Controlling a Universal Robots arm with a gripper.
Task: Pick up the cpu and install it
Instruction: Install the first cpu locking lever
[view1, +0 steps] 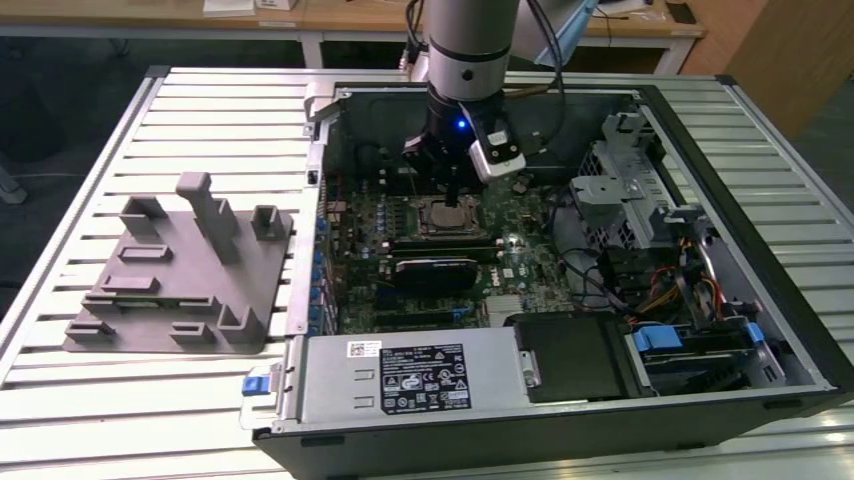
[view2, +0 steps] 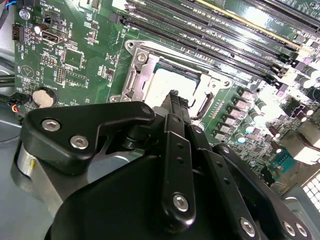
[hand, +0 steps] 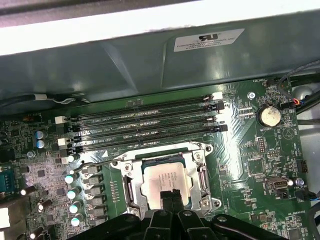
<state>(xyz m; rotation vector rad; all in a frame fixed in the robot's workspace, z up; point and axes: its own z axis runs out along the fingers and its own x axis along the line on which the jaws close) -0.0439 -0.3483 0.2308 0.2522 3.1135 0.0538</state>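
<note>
My gripper (hand: 169, 196) sits over the cpu (hand: 162, 177) in the socket (hand: 202, 176); can't tell if clenched. Keep chip flat & square w/ frame, no side push.

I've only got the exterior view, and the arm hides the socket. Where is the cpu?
Observer: In the first wrist view, the cpu lies flat inside the socket frame.
Operator: And the gripper?
Observer: The gripper hangs over one edge of the cpu. I cannot tell whether it touches.
Operator: Anything in the memory slots beside the socket?
Observer: No, all four slots are empty.
</note>
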